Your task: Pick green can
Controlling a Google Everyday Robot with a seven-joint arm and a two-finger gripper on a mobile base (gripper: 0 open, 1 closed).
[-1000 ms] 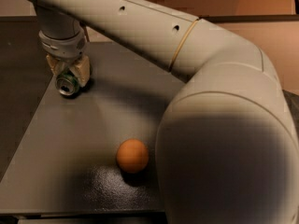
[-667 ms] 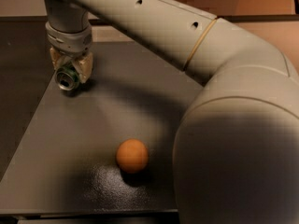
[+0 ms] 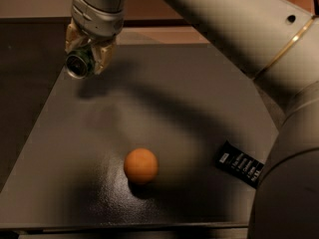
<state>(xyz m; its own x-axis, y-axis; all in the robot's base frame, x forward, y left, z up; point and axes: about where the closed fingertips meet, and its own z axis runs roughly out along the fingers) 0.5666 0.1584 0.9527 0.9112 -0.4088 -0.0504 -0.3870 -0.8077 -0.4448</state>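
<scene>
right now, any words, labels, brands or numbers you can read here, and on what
No text can be read.
black wrapper, near right on the table: pale print and a white patch, too blurred to read.
green can, held by the tool at upper left: pale mottling, no legible text.
orange ball: no marking.

The gripper (image 3: 88,59), at the upper left over the table's far corner, is seen in pale tan below a light grey wrist, and the green can (image 3: 78,66) clamped in it is shown as dark green with pale mottling and a silver rim. The table (image 3: 199,93) is coloured a plain dark grey, the ball (image 3: 141,166) a plain orange, and the wrapper (image 3: 240,164) black with small white markings. The arm (image 3: 239,19) is finished in off-white, marked by a thin gold band and small dark dots.
</scene>
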